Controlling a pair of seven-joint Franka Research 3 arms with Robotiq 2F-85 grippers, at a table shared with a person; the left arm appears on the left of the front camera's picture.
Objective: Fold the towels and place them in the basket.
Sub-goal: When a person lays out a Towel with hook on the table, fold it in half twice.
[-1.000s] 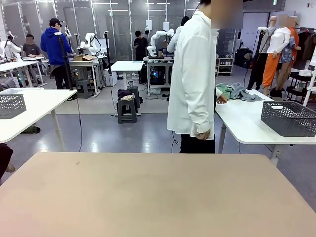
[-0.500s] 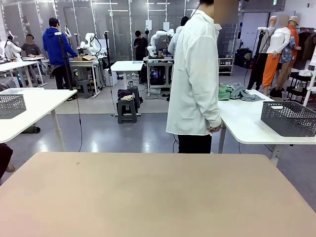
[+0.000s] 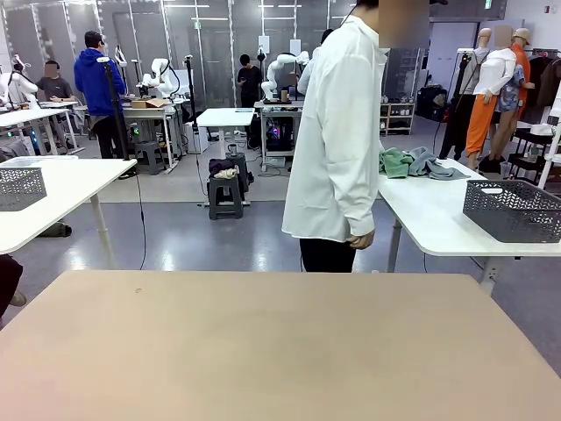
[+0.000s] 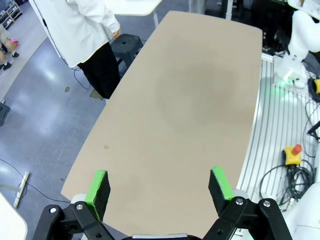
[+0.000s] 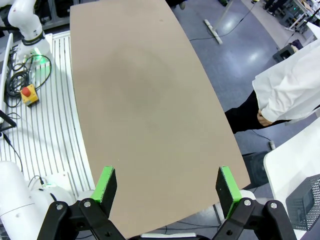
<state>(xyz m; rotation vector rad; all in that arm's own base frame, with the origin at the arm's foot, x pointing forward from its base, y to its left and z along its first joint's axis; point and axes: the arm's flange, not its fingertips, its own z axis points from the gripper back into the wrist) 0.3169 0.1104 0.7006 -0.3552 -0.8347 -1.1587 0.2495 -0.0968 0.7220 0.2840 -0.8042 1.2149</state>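
- The front view looks over a bare, light tan, rectangular table top at a person in a long white coat, who stands just past its far edge, side-on, with one hand hanging down.
- In the same view a white side table stands to the right, behind the person. On it are a crumpled mint green terry towel and, touching it, a crumpled pale blue-grey terry towel.
- The towels lie in one loose heap at the far end of that table. The heap spreads left to right; neither towel lies flat enough to tell its long axis.
- The dark grey perforated plastic basket sits nearer on the same white table, well apart from the towels. It stands upright with its open side up, and its long side runs roughly left to right.
- The right wrist view catches a corner of that basket past the tan table's edge, near the person.
- The left wrist view looks down the tan table's length from high above. The left gripper has its green-padded fingers spread wide with nothing between them.
- The right gripper is likewise high over the table, fingers wide apart and holding nothing.
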